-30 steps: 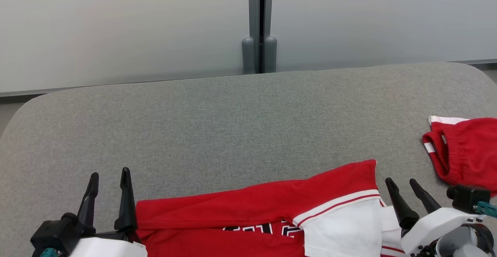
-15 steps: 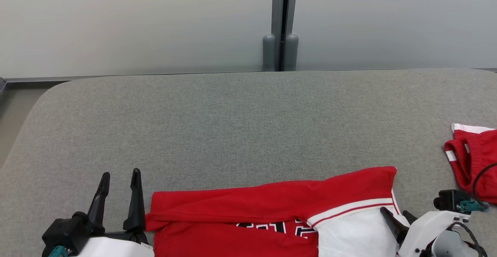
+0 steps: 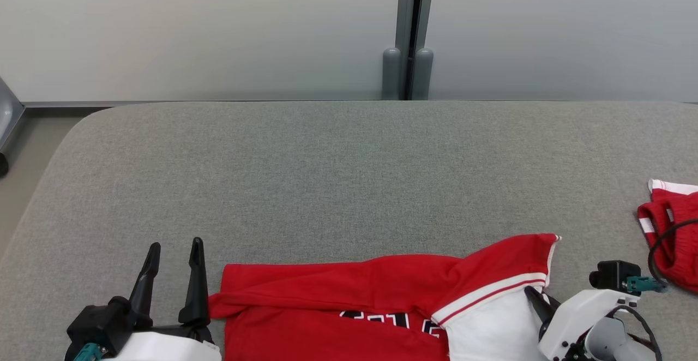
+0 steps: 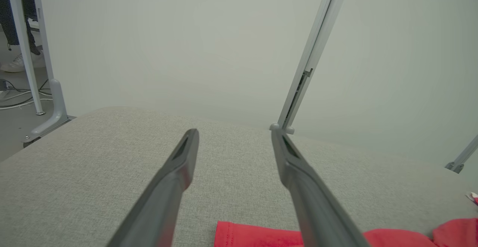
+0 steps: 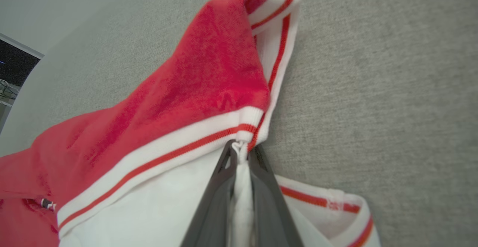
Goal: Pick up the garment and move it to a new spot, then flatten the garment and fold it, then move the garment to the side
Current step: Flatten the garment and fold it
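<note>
The garment [image 3: 349, 290], a red top with white striped-trim panels and black lettering, lies along the near edge of the grey padded table [image 3: 349, 175]. My right gripper [image 3: 537, 302] sits at the garment's right end, shut on a pinch of the white fabric just below the red-striped band. In the right wrist view that fold [image 5: 241, 157] runs between the closed fingers of the right gripper [image 5: 242, 147]. My left gripper [image 3: 175, 245] stands open just left of the garment's left end, with nothing between its fingers. In the left wrist view the left gripper [image 4: 234, 133] points over bare table, with the garment's red edge [image 4: 254, 235] below.
A second red item with white trim [image 3: 673, 230] lies at the table's right edge, and a black cable crosses it. Pale partition panels with a grey post [image 3: 408, 34] back the table. The table's rounded left corner drops to the floor [image 3: 27, 148].
The camera has shifted. My right gripper has moved down onto the garment's white panel and shut on it, and the red corner beside it has puckered up. The left gripper stays open.
</note>
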`<state>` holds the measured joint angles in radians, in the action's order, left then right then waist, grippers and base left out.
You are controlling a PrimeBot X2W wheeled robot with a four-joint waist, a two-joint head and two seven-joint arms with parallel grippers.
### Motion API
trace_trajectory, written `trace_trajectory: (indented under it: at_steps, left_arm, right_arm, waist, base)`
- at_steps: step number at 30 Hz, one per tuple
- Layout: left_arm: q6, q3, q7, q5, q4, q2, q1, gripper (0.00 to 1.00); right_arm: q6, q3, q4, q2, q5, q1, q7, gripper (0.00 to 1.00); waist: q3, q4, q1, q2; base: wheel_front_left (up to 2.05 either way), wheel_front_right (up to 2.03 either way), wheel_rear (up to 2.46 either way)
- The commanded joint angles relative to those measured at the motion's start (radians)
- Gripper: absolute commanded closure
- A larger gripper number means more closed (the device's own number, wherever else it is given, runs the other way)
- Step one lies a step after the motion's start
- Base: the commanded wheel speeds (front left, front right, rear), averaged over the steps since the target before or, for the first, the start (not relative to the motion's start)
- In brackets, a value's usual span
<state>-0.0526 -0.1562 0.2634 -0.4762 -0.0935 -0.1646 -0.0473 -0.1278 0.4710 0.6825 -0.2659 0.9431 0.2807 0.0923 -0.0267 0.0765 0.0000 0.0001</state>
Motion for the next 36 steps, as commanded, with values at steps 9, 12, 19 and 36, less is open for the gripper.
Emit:
trace_trajectory:
  at_steps: [9,12,19,36]
  left_arm:
    - [0.011,-0.001,0.001,0.001,-0.006,0.007,0.002,0.0]
    - [0.015,0.001,0.001,0.0,-0.006,0.011,0.002,0.0]
    - [0.023,0.006,0.001,0.006,-0.007,0.019,0.011,0.0]
    - [0.02,0.009,-0.009,0.01,-0.031,0.005,0.01,0.0]
  right_arm:
    - [-0.004,0.0,-0.04,-0.111,0.034,0.032,-0.045,1.0]
    - [-0.003,-0.021,-0.043,-0.165,0.029,0.044,-0.053,1.0]
    - [-0.003,-0.065,-0.04,-0.242,-0.013,0.066,-0.051,1.0]
    - [-0.003,-0.109,-0.413,-0.153,-0.155,-0.014,0.12,1.0]
  waist:
    - [0.005,-0.037,0.0,-0.0001]
    - [0.003,-0.056,0.0,-0.0001]
    - [0.002,-0.094,0.0,-0.0001]
    - [0.027,-0.07,0.0,-0.0001]
  base:
    - [0.0,0.0,0.0]
    - [0.0,0.0,0.0]
    - [0.0,0.0,0.0]
    - [0.0,0.0,0.0]
